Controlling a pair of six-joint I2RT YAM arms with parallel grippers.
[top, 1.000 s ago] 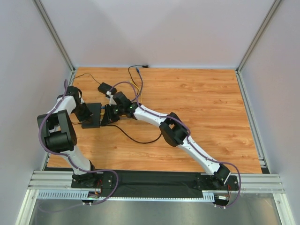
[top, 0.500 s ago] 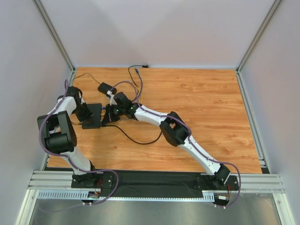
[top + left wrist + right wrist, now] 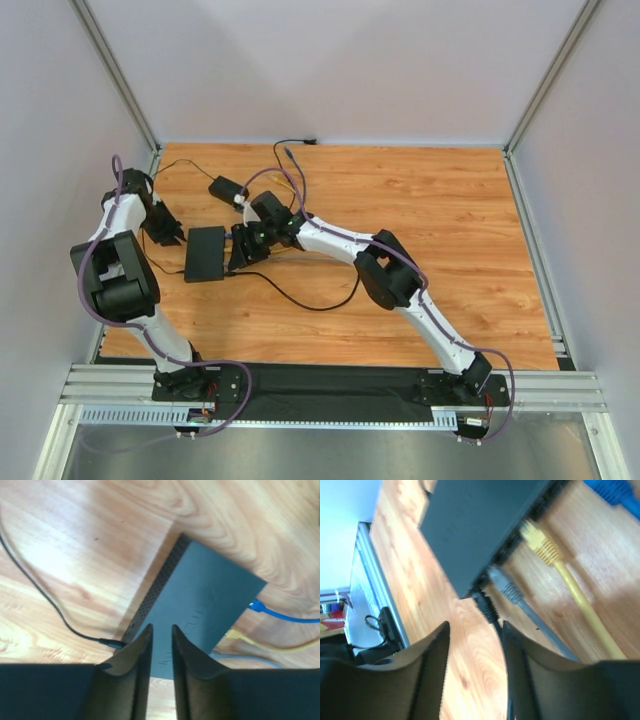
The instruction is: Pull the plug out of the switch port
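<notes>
The switch (image 3: pixel 205 253) is a flat black box lying at the left of the table; it also shows in the left wrist view (image 3: pixel 200 600) and the right wrist view (image 3: pixel 475 525). Along one edge sit a blue plug (image 3: pixel 256 605), a yellow plug (image 3: pixel 540 542), a grey plug (image 3: pixel 502 587) and a black plug (image 3: pixel 484 604) at the corner. My right gripper (image 3: pixel 474 627) is open just short of the black plug, whose cable runs past the right finger. My left gripper (image 3: pixel 161 630) stands narrowly open with nothing in it, drawn back from the switch's opposite side (image 3: pixel 168 233).
A small black power brick (image 3: pixel 228 188) lies behind the switch, with thin black leads running to the back wall. A black cable (image 3: pixel 300 303) loops over the wood toward the middle. Another thin black lead (image 3: pixel 45 600) plugs into the switch's side. The left wall is close.
My left gripper has opened slightly and pulled back a little from the switch. The right gripper shut, then opened again and shifted slightly right. The switch now lies uncovered.
</notes>
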